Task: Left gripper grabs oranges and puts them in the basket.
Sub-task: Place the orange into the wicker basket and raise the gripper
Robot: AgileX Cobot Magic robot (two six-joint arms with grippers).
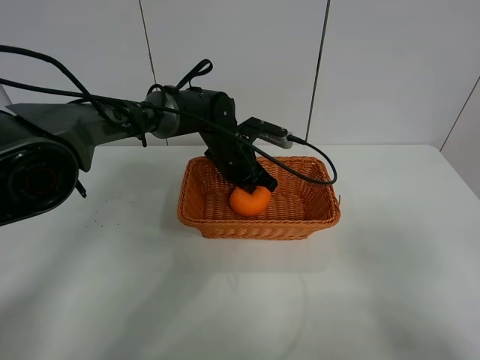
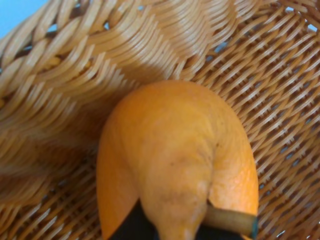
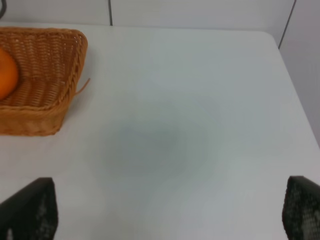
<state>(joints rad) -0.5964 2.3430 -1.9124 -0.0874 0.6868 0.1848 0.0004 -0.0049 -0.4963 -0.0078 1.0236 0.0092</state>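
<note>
So the left gripper point(image 1: 253, 186) has fingers clamped on the orange point(image 1: 250, 202) inside the basket point(image 1: 259, 226). The right gripper point(image 3: 165, 210) has fingers wide apart.

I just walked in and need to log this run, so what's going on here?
The left gripper is down inside the basket, closed on the orange, which is low in the basket, near its middle. Whether the fruit already touches the woven floor is unclear. The right gripper hangs open over the white table, off to the side of the basket, holding nothing.
</note>
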